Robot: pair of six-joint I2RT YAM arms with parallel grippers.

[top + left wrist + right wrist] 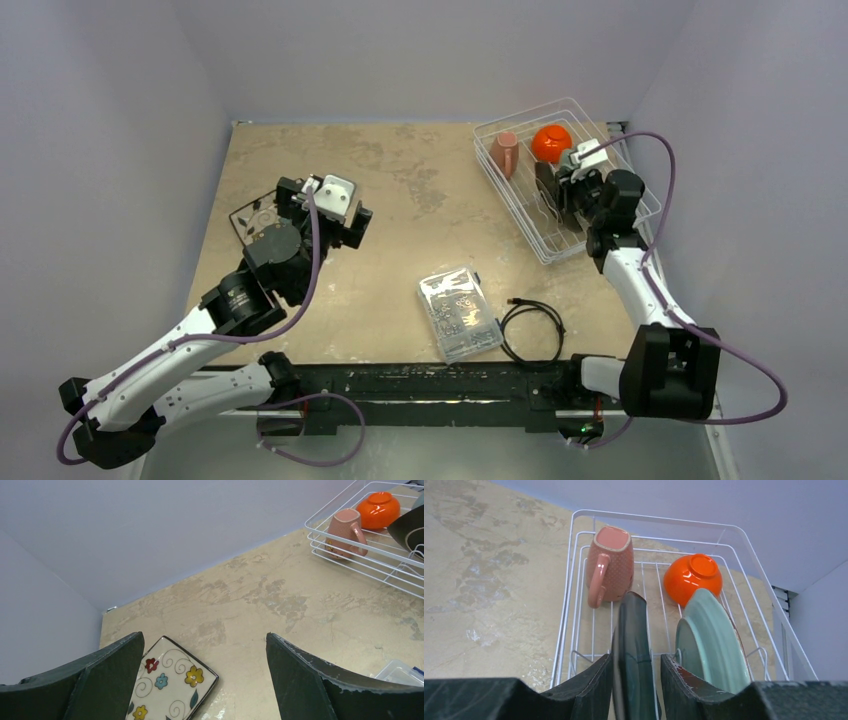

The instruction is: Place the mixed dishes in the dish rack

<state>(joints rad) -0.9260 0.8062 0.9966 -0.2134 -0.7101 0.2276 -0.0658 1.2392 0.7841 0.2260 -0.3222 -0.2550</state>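
Observation:
The white wire dish rack (520,215) (574,555) (320,535) stands at the back right. In it lie a pink cup (504,153) (610,562) (345,532) and an orange bowl (551,142) (692,576) (380,509). A pale green plate (711,645) and a dark teal square plate (634,645) stand on edge there. My right gripper (637,657) (560,195) straddles the teal plate, slightly open, with a gap at the right finger. The white floral square plate (170,685) (255,215) lies flat at the left. My left gripper (205,635) (328,208) hovers wide open beside it, holding nothing.
A clear plastic box of small parts (460,313) (400,672) lies near the table's front middle. A coiled black cable (532,330) lies just right of it. Grey walls close in the table on three sides.

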